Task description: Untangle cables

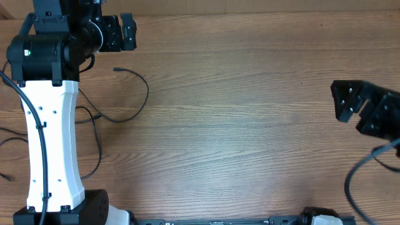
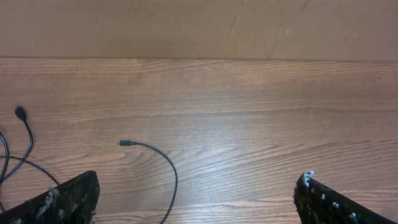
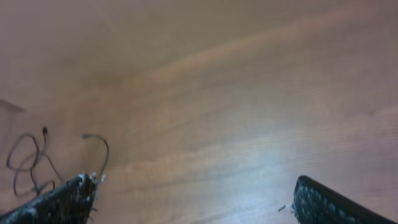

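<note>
The cables are thin black cords lying loose on the wooden table at the left. One strand ends in a small plug and curves in a wide arc beside the left arm. It also shows in the left wrist view, running between the fingers. A second strand with a plug lies further left. The right wrist view shows the cords as a distant loose tangle. My left gripper is open and empty, near the table's far edge. My right gripper is open and empty at the far right.
The left arm's white link stands over part of the cords. More thin strands trail off the left edge. A thicker black wire hangs from the right arm. A brown wall borders the table's far edge.
</note>
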